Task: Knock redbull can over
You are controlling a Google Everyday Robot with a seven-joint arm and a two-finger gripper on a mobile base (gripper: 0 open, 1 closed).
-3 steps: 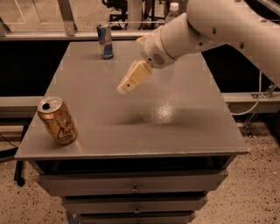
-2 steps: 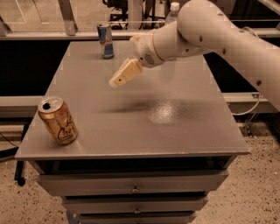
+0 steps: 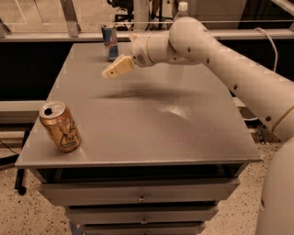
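The redbull can [image 3: 110,42] is slim, blue and silver, and stands upright near the far left edge of the grey table [image 3: 147,133]. My gripper [image 3: 110,72] hangs above the table just in front of the can and a little below it in the picture, its cream fingers pointing left. It holds nothing. The white arm reaches in from the right.
A fatter gold can [image 3: 60,127] stands upright at the table's near left corner. A clear bottle with a white cap [image 3: 182,9] shows behind the arm at the far edge. Drawers [image 3: 140,198] sit under the tabletop. A railing runs behind the table.
My gripper has moved left and farther back across the table, closing in on the redbull can. The cans have not moved.
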